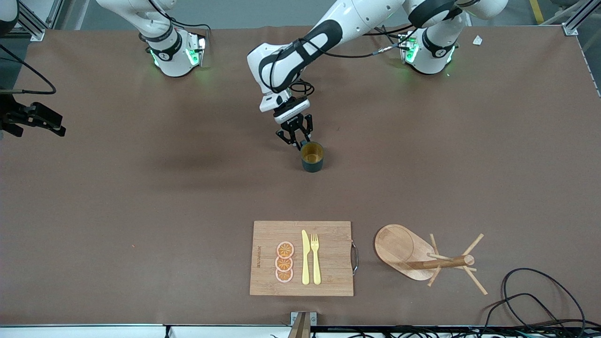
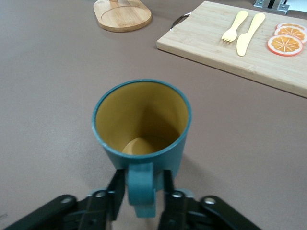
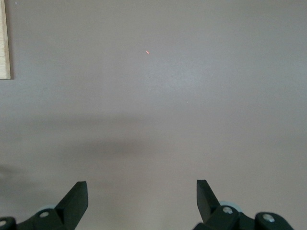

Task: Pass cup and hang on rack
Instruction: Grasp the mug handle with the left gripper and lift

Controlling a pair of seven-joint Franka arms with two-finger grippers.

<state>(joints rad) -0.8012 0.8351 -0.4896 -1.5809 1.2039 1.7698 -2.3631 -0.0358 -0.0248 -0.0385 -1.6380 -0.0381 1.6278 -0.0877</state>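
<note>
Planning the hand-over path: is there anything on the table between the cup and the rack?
Nothing visible does. The cup stands on bare table with the left tool at its handle. The rack is nearer the front camera, toward the left arm's end. The cutting board lies beside the rack, off the direct line.

Robotics lab: two arm bases (image 1: 173, 51) bolted to brown table (image 1: 141, 197).

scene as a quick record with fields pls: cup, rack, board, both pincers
cup: upright on the table mid-table, handle between the left pincer's fingers
left pincer: closing on the cup's handle
right pincer: open, empty, over bare table; arm waits
rack: nearer the front camera than the cup
cutting board: beside the rack, holds knife, fork, orange slices
</note>
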